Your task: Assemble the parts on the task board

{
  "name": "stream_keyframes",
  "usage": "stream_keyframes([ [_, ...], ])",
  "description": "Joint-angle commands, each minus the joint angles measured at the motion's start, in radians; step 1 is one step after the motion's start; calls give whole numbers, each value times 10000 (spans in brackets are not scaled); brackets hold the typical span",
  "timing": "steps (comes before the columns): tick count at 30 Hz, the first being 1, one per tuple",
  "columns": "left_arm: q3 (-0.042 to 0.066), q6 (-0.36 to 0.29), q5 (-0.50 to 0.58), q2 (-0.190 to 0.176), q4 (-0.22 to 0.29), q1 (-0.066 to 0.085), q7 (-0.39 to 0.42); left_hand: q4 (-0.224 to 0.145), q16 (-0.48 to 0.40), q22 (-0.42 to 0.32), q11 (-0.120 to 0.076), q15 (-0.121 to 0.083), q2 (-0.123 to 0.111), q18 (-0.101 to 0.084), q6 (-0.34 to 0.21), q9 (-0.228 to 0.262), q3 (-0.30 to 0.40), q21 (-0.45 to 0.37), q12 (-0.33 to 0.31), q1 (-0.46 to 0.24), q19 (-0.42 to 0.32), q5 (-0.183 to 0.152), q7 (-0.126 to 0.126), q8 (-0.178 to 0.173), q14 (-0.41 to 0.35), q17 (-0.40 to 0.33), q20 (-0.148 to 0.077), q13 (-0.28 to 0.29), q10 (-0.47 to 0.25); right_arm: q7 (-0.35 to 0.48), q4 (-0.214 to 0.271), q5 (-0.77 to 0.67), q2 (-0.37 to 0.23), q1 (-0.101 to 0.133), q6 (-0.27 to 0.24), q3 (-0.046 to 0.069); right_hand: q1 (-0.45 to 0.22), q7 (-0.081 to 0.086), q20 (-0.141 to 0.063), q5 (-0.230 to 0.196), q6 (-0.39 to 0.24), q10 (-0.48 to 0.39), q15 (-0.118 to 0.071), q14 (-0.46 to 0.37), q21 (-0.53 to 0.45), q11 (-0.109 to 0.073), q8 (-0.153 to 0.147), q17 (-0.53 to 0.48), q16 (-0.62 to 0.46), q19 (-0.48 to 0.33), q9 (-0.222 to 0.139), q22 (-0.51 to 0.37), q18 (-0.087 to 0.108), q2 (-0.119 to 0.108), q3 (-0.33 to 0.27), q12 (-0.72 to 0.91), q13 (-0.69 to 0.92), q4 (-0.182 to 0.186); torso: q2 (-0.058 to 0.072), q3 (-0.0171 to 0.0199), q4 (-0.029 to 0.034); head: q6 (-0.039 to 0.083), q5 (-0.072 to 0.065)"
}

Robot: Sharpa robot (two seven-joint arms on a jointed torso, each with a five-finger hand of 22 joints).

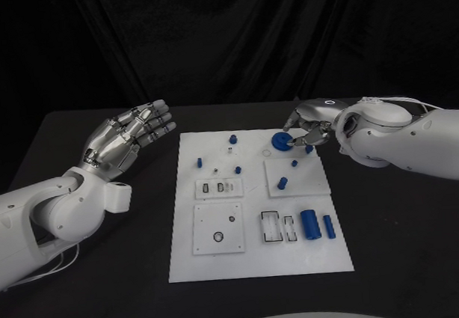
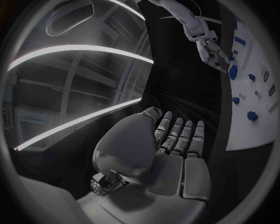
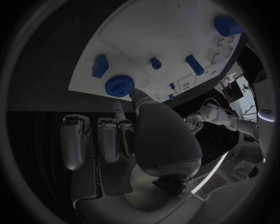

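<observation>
The white task board (image 1: 260, 258) lies in the middle of the black table. My right hand (image 1: 312, 131) hovers over the board's far right corner and reaches for a blue knurled disc (image 1: 282, 141). In the right wrist view the disc (image 3: 119, 85) sits at the thumb tip, resting on the board (image 3: 157, 32). My left hand (image 1: 130, 138) is raised left of the board, fingers stretched out, holding nothing; its palm (image 2: 175, 154) is bare. The left wrist view also shows my right hand (image 2: 213, 51) near the disc (image 2: 233, 72).
Small blue pegs stand on the board at the far middle (image 1: 233, 138), the left (image 1: 198, 162) and on the right sub-plate (image 1: 283, 183). A blue cylinder (image 1: 310, 225) and a blue bar (image 1: 328, 226) lie near the front right, beside two slotted frames (image 1: 270, 227).
</observation>
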Motion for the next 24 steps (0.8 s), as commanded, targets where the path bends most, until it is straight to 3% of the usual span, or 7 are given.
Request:
stream_keyframes([
  [1, 8, 213, 29, 39, -24, -22, 1218, -14, 33, -11, 23, 30, -7, -182, 57, 14, 51, -46, 56, -69, 16, 44, 172, 31, 6, 9, 0, 11, 0, -239, -75, -9, 64, -48, 78, 5, 138, 8, 50, 278, -107, 1057, 75, 1057, -47, 55, -20, 2630, 24, 372, -31, 2026, -45, 0, 53, 26, 2631, -133, 0, 2, -4, 10, 9],
  [24, 9, 334, 29, 127, -147, -99, 1159, -16, 44, -14, 24, 40, -11, -194, 39, 11, 101, -50, 57, -87, 10, 45, 179, 26, 7, 8, -1, 10, -8, -323, -619, -9, 541, -205, 203, 10, 5, 33, 60, -386, -445, 1057, 84, 1057, -284, 75, -21, 2630, 24, 147, -153, 1868, 34, -27, -17, 26, 2631, -231, 2, 4, -2, -6, -23],
])
